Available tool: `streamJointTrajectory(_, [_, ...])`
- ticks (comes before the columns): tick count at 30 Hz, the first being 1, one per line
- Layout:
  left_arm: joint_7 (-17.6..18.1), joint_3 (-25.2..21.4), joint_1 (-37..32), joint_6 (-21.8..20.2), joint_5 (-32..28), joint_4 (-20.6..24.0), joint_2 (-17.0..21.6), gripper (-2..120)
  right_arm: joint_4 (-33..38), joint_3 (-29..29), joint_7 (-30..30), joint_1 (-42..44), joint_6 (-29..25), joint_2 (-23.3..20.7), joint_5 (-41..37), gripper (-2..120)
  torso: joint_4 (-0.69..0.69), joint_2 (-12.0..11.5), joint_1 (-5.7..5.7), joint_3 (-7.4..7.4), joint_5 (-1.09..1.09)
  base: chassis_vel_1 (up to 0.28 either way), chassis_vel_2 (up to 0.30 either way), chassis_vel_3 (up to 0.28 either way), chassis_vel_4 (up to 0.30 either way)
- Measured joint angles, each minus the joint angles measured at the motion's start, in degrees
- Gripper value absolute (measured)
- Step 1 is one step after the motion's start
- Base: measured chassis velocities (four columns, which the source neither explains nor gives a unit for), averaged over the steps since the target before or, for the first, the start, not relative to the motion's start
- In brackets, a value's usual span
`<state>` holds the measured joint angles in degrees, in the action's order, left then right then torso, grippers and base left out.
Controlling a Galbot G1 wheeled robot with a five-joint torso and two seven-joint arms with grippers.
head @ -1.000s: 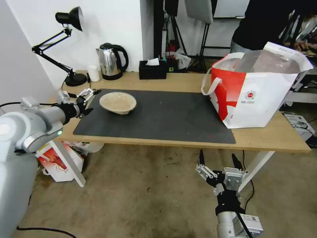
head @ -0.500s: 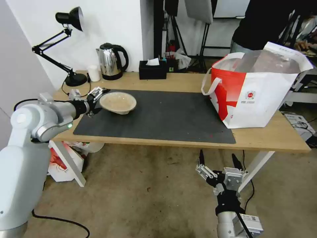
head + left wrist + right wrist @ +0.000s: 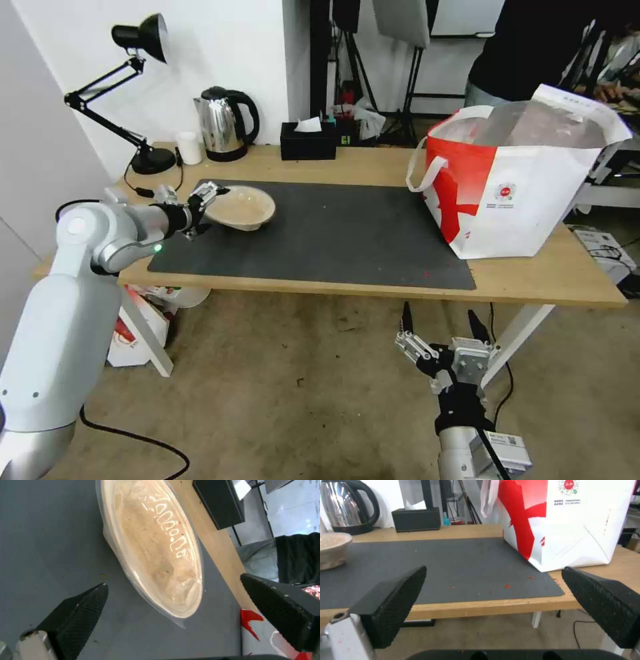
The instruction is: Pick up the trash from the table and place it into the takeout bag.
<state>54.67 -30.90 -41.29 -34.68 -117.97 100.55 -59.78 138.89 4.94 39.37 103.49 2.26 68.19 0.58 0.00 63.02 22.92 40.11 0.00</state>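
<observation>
1. Step in hand, as judged: the approach to the grasp of the shallow beige bowl [image 3: 239, 207]. No other trash is seen on the worktop [image 3: 373, 170].
2. The bowl is found on the dark grey mat [image 3: 333, 233], near the mat's far left corner, upright and well apart from the takeout bag [image 3: 513, 180].
3. The left gripper [image 3: 206, 205] is held at the bowl's left rim. Its fingers [image 3: 80, 610] are spread wide; in the left wrist view the near rim lies between them, not yet clamped. Contact cannot be told.
4. The takeout bag is stood at the worktop's right end, partly on the mat, with its mouth open upward.
5. The right gripper [image 3: 439, 325] is parked in front of the worktop's front edge, fingers [image 3: 386, 597] wide apart, holding nothing.
6. Next move, as judged: a closing of the fingers on the thin rim is called for, then a level lift, since residue is seen inside.
7. Risk noted: the smooth, shallow rim may slip or tip under a pinch.
</observation>
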Motion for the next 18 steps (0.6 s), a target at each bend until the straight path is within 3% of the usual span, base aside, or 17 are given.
streamJointTrajectory(9, [-0.5,-0.2,-0.8,-0.3,0.8,-0.5,0.1,99,0.0,0.0,0.0,0.0,0.0,0.0,0.0,100,0.00,0.0,0.00,0.00,0.01,0.000,0.000,0.000,0.000])
streamJointTrajectory(18, [-2.3,0.7,0.6,-0.5,2.6,-5.6,-1.1,99,0.0,0.0,0.0,0.0,0.0,0.0,0.0,100,0.00,0.0,0.00,0.00,0.01,0.000,0.000,0.000,0.000])
